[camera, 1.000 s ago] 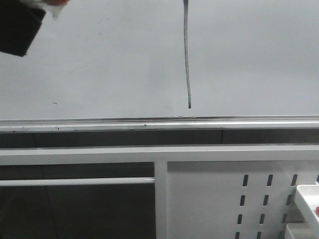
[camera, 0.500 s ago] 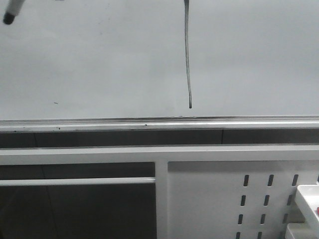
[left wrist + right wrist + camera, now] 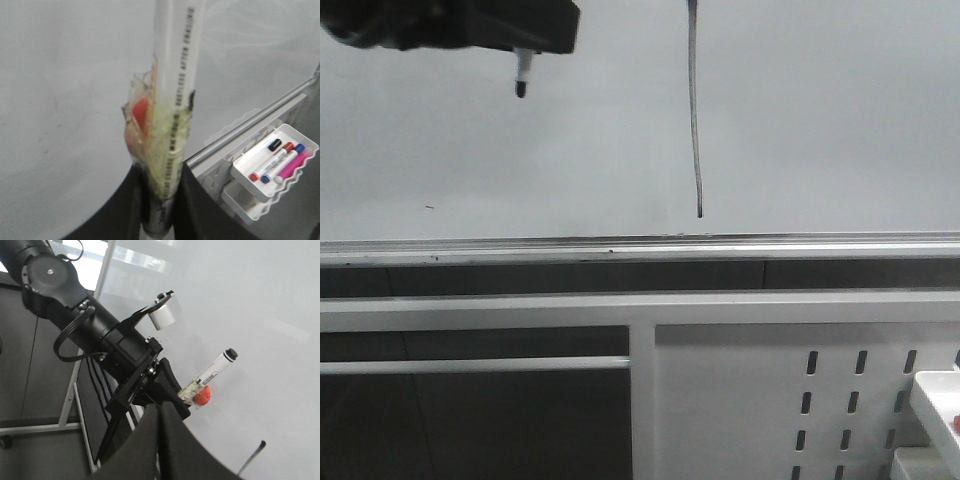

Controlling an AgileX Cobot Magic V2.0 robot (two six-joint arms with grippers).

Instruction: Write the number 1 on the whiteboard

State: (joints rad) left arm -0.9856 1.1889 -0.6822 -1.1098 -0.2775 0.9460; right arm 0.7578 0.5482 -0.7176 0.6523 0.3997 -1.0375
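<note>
I am holding the marker [image 3: 523,80] clamped in the left hand [image 3: 159,210], off the whiteboard [image 3: 820,120]; the number 1 [image 3: 696,120] is not written yet. Right hand [image 3: 160,440] looks closed, empty. Next: writing it.

whiteboard [image 3: 820,120], no number 1 on it

Front view faces whiteboard [image 3: 800,120] closely; both wrist views share it, obliquely.

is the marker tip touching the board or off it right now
Off it, it seems. In the right wrist view the marker in the left gripper ends short of the whiteboard.
</note>
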